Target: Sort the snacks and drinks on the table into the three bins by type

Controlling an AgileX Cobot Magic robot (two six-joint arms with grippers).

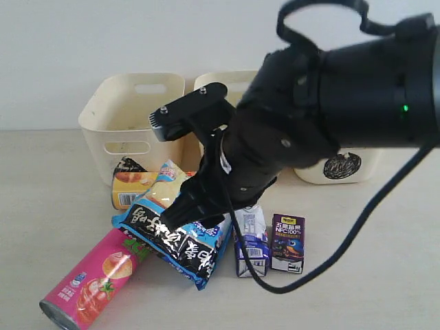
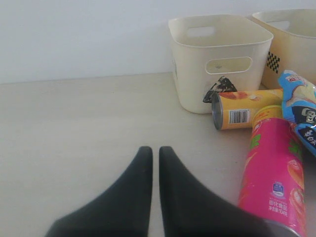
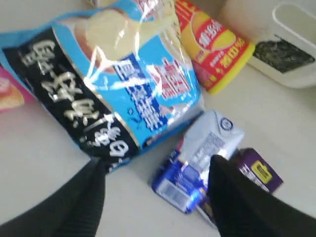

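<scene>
My right gripper [image 1: 159, 179] [image 3: 157, 163] is open and hangs above the heap with nothing held. Below its jaws lie a corner of the blue chip bag [image 1: 175, 237] [image 3: 113, 79] and the blue-and-white carton [image 1: 251, 240] [image 3: 197, 163]. The dark purple carton [image 1: 287, 242] [image 3: 259, 170] stands beside that carton. The yellow tube [image 1: 168, 182] [image 3: 212, 44] lies behind the blue bag. The pink tube [image 1: 93, 278] [image 2: 274, 177] and yellow tube [image 1: 130, 189] [image 2: 244, 108] lie on their sides. My left gripper [image 2: 155, 150] is shut and empty over bare table, left of the pink tube.
Three cream bins stand in a row at the back. The left bin [image 1: 134, 113] [image 2: 217, 59] has a triangle mark. My right arm mostly hides the middle bin [image 1: 234, 79] [image 2: 291, 44]. The right bin [image 1: 340, 168] [image 3: 291, 54] has a circle scribble. The table [image 1: 385, 275] runs on to the right.
</scene>
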